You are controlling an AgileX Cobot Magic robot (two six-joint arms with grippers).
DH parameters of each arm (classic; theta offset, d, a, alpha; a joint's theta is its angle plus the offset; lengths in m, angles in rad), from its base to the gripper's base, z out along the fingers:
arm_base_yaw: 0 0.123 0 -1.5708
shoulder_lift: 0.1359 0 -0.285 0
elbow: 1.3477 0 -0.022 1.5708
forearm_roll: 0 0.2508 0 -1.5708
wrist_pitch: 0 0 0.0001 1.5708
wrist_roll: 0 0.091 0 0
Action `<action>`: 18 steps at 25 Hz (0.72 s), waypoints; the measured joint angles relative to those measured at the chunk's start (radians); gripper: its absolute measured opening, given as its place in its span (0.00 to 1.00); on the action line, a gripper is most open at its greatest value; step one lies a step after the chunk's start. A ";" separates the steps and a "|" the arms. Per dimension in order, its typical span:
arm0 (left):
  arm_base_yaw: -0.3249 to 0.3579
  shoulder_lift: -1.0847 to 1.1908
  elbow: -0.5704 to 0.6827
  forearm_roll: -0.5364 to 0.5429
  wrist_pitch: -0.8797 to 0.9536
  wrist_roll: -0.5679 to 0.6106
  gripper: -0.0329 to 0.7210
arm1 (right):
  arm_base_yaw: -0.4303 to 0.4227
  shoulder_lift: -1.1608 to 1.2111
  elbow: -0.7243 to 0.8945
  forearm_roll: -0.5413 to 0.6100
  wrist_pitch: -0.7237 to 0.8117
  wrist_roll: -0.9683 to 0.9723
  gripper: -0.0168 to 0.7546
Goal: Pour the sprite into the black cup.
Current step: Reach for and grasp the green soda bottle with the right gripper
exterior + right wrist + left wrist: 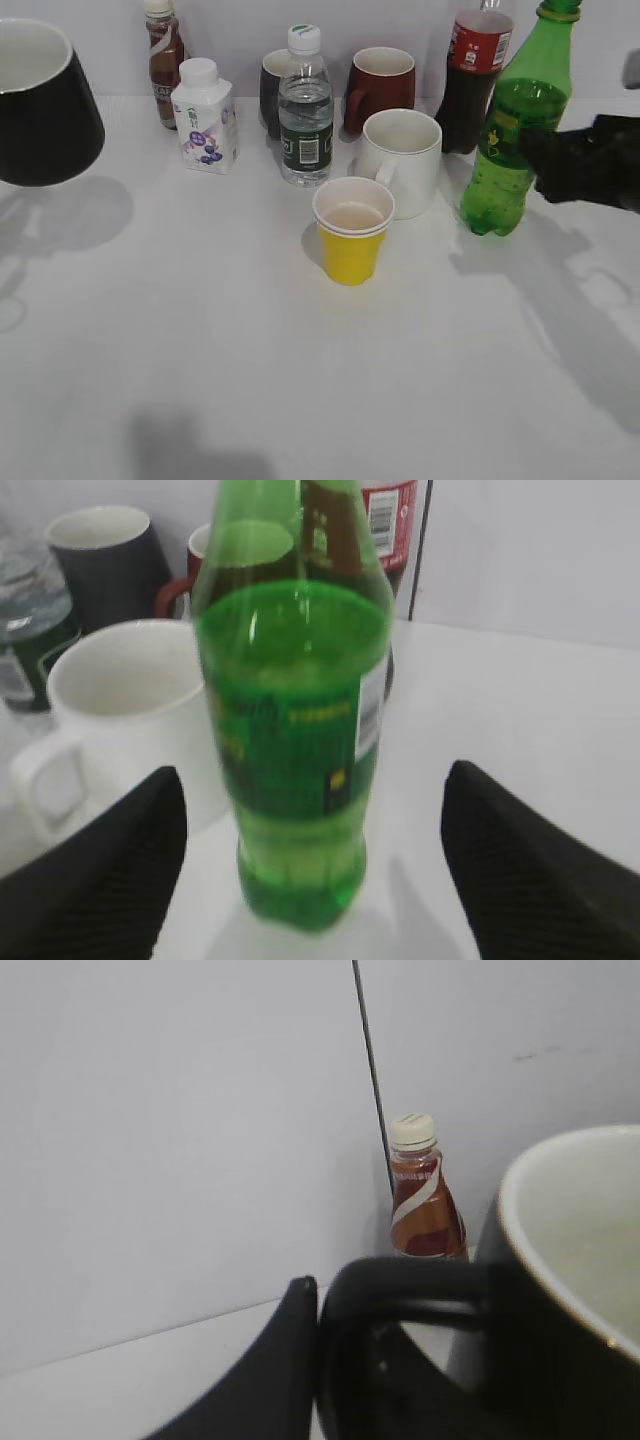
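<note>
Yellow paper cup (351, 241) sits closest to me in the exterior view, just in front of the white mug (401, 160), which I use as my landmark. To that mug's right stands the sprite (513, 125), upright on the table (200, 350), with my right gripper (560, 160) level with its label. Far left of the mug, the black cup (40, 100) hangs above the table, presumably in my left gripper, which I cannot see here.

From the left wrist, a dark finger (275, 1370) presses against the black cup's loop handle (400, 1285); the grip looks closed on it, the white inside empty.

From the right wrist, both fingers (110, 870) stand wide apart, flanking the sprite without touching it; the white mug lies just behind on its left.

I judge the bottle fairly heavy, more than half full, smooth and somewhat squeezable, so I would close on the labelled middle, not the tapering neck. Its cap looks to be on.
</note>
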 joint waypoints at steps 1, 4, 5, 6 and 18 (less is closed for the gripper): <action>0.000 -0.005 0.000 0.001 0.006 0.000 0.11 | 0.000 0.028 -0.023 -0.002 -0.010 0.007 0.79; 0.000 -0.015 0.000 0.013 0.028 -0.009 0.11 | 0.000 0.123 -0.083 -0.040 -0.022 0.039 0.79; 0.000 -0.018 0.000 0.021 0.036 -0.025 0.11 | 0.000 0.158 -0.104 -0.062 -0.028 0.060 0.79; 0.000 -0.019 0.000 0.028 0.041 -0.039 0.11 | 0.000 0.187 -0.126 -0.093 -0.039 0.081 0.79; -0.068 -0.049 0.000 0.172 0.148 -0.162 0.11 | 0.001 0.379 -0.256 -0.130 -0.075 0.096 0.59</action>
